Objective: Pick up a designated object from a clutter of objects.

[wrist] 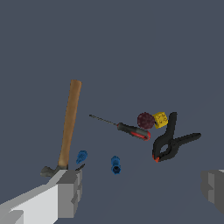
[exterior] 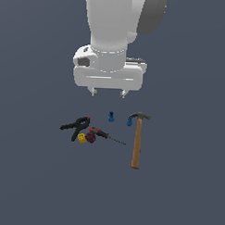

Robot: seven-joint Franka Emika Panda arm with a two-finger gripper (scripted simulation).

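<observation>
Seven small things sit bunched mid-bench (exterior: 32, 189), bare surface all round. Hand (exterior: 108, 92) hangs above them, fingers spread, grasping nothing. Clamp (exterior: 75, 126) lies at the exterior view's left edge of the bunch, beside the screwdriver (exterior: 104, 135); hammer (exterior: 137, 141) bounds the right.

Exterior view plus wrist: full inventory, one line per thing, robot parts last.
Black spring clamp with red-orange jaw tips: 1, at the exterior view's left of the clutter.
Yellow cube: 1, beside the clamp.
Maroon ball: 1, beside the cube.
Thin red-and-black-handled screwdriver: 1, middle of the clutter.
Small blue pieces: 2, one mid-clutter, one by the hammer head.
Wooden-handled hammer: 1, at the exterior view's right.
Gripper: 1, white, open, above the clutter.
</observation>
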